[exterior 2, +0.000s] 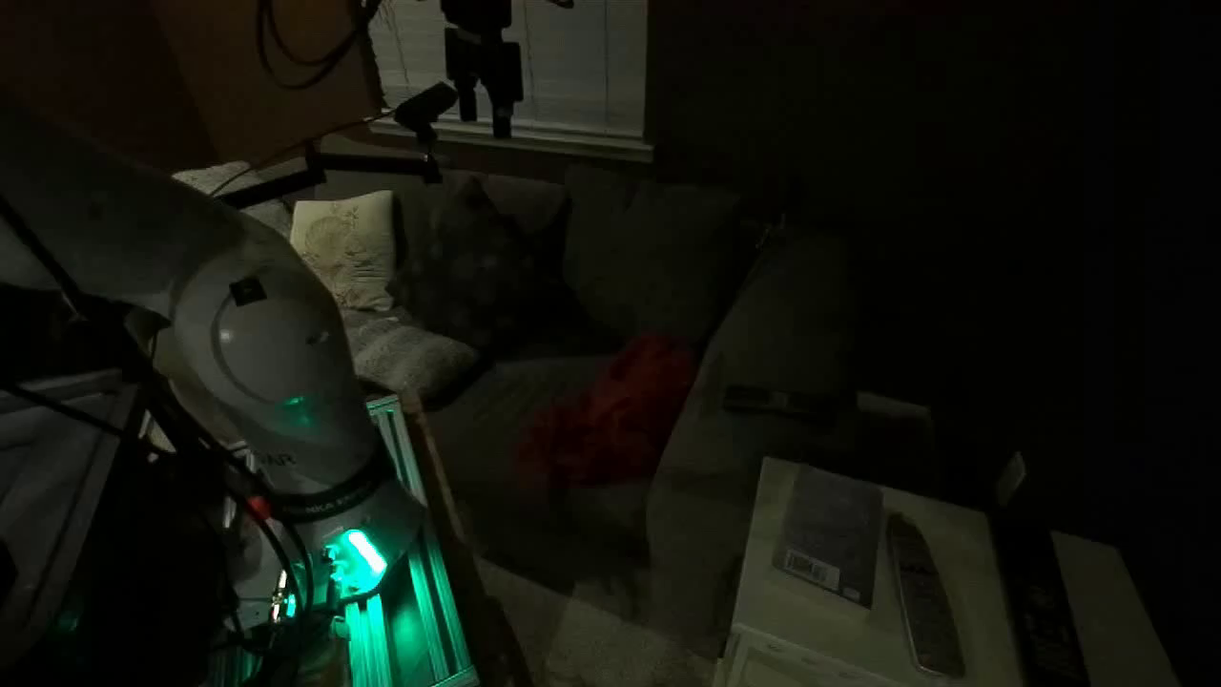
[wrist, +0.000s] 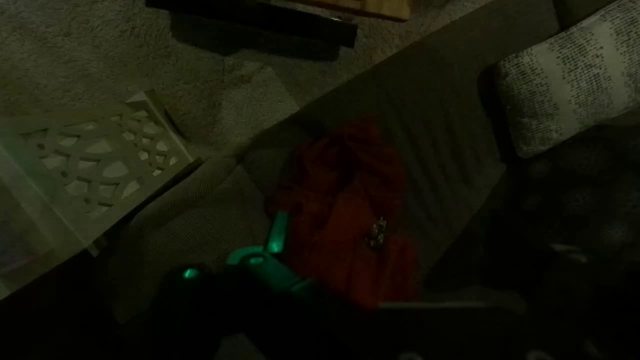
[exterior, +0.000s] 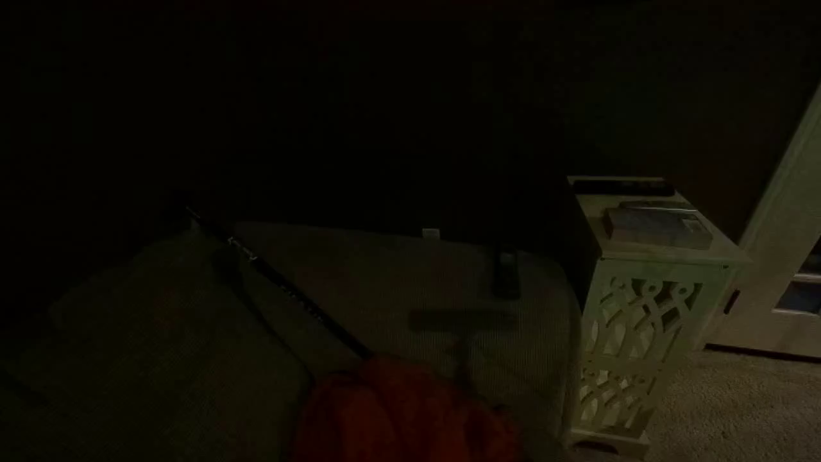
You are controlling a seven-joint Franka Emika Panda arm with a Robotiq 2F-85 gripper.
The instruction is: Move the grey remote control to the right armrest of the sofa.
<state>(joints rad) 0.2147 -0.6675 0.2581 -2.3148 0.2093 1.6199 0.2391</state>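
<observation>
The grey remote control point(exterior 2: 925, 601), a slim bar, lies on top of the white lattice stand point(exterior: 641, 346), beside a grey box. In an exterior view it shows as a thin strip point(exterior: 660, 206) behind the box. The sofa point(exterior 2: 639, 248) is dim; its armrest point(exterior: 385, 289) is beside the stand. The armrest also shows in the wrist view point(wrist: 205, 215). My gripper point(exterior 2: 485, 124) hangs high against the window blinds, fingers apart with nothing visible between them, far from the remote. In the wrist view one green-lit finger point(wrist: 277, 232) shows; the other is lost in darkness.
A dark bar point(exterior: 507, 279) lies on the armrest. A grey box point(exterior 2: 832, 534) and a black bar point(exterior 2: 1045, 601) share the stand top. A red cloth point(exterior 2: 620, 410) lies on the seat. A long dark rod point(exterior: 288, 292) crosses above the armrest. Pillows point(exterior 2: 345, 250) line the sofa.
</observation>
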